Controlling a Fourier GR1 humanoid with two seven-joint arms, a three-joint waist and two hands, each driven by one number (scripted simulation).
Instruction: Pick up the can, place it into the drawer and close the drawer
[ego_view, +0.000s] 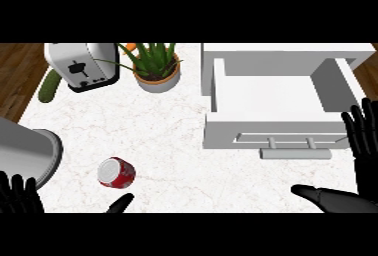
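Worktop (170, 130) of white marble carries a red soda can (116, 172), which sits just ahead of the left hand (16, 196), in the gap between that hand's straight black fingers (28, 189) and its thumb (120, 202). The can is not touching either of them. Its pale top faces up and away from the hand, and whether it stands or lies tilted cannot be told. The left hand is spread wide, low at the near edge, with nothing in its hold.

The right hand (367, 172) is also spread open and holds nothing. Its fingers (362, 127) point away from the robot and its thumb (325, 196) reaches inward toward the left hand. The can is well apart from this hand, far over on its thumb side.

The white drawer (221, 85) stands pulled out, just inward of the right hand's fingers. Its front panel and bar handle (294, 144) lie ahead of the thumb. The fingers overlap the drawer's near right corner in the view; contact cannot be judged.

Beyond the left hand's fingers sits a grey metal pot (26, 150). Farther ahead stand a silver toaster (81, 64) and a potted green plant (155, 67).
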